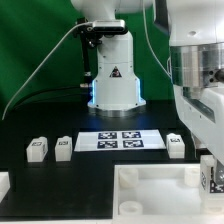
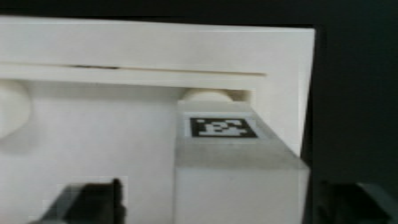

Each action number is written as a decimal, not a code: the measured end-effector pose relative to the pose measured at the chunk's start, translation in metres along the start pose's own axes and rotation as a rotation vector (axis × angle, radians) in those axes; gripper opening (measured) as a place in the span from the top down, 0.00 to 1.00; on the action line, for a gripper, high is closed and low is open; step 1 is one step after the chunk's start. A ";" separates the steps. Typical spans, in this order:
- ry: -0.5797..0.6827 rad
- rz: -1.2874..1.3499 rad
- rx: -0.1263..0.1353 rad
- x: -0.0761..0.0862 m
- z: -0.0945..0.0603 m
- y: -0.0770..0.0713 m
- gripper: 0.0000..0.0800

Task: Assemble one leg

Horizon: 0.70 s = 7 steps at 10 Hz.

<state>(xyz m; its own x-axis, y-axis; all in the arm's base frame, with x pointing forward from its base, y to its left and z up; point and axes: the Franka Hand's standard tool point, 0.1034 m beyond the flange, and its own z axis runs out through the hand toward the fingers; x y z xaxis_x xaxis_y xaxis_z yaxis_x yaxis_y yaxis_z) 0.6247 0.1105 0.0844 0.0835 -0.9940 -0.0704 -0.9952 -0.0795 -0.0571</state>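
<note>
In the wrist view a white leg (image 2: pixel 240 170) with a black-and-white tag lies between my fingers, its end against a round nub on the big white panel (image 2: pixel 107 120). My gripper (image 2: pixel 226 205) straddles it. One dark finger (image 2: pixel 93 205) stands a strip apart from the leg, with panel showing between them. The other finger (image 2: pixel 365 205) is close along the leg's far side. In the exterior view my gripper (image 1: pixel 205 168) hangs at the panel's right corner (image 1: pixel 185 185), over the tagged leg (image 1: pixel 204 180). The jaws stand open around the leg.
Three more legs stand on the black table: two at the exterior view's left (image 1: pixel 37 149) (image 1: pixel 63 146) and one at its right (image 1: pixel 175 145). The marker board (image 1: pixel 120 140) lies in front of the robot base (image 1: pixel 112 85). A white part (image 1: pixel 3 183) shows at the left edge.
</note>
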 end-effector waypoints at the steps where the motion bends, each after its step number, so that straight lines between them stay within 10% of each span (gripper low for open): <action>1: 0.015 -0.090 -0.005 -0.004 0.002 0.001 0.28; 7: 0.042 -0.910 -0.022 -0.015 0.002 0.002 0.19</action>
<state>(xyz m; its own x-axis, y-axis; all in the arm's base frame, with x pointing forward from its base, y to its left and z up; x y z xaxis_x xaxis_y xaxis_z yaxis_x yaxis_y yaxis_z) 0.6219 0.1251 0.0836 0.8355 -0.5487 0.0294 -0.5468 -0.8355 -0.0541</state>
